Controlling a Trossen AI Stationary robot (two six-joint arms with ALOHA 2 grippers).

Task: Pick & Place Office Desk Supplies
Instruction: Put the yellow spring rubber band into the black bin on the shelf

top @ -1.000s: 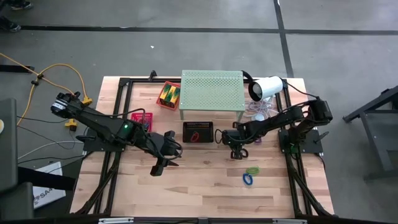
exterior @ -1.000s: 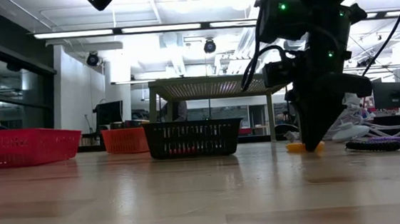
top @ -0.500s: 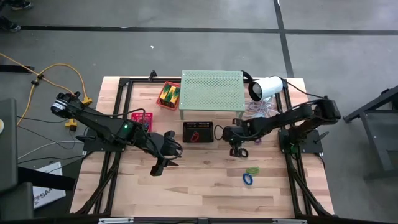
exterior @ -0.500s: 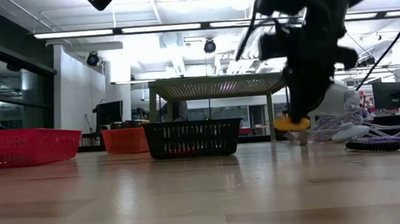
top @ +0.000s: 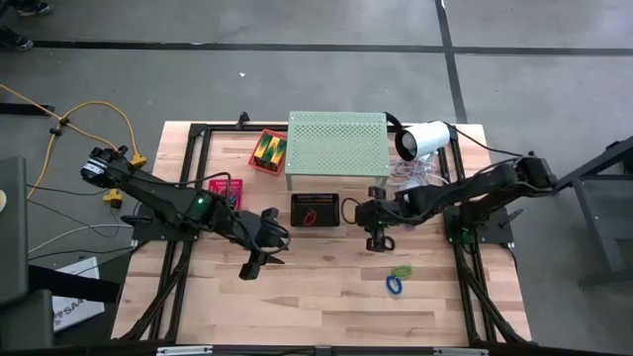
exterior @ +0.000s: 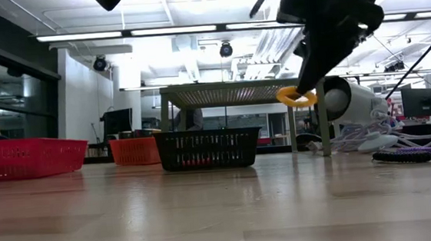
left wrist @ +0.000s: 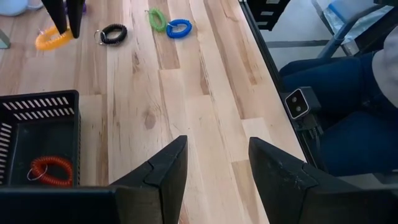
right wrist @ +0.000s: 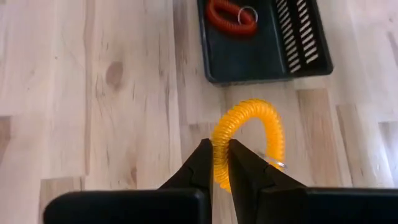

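One orange coiled loop, a springy ring, hangs pinched between the right gripper's clenched fingers, lifted clear of the table just beside the black basket, which holds one red loop. The left gripper waits with fingers spread.

We look across a pale wooden worktop standing on a grey concrete floor crossed by dark lines. Behind it, long ceiling strip lights brighten a white workshop room, with a monitor at the far right.
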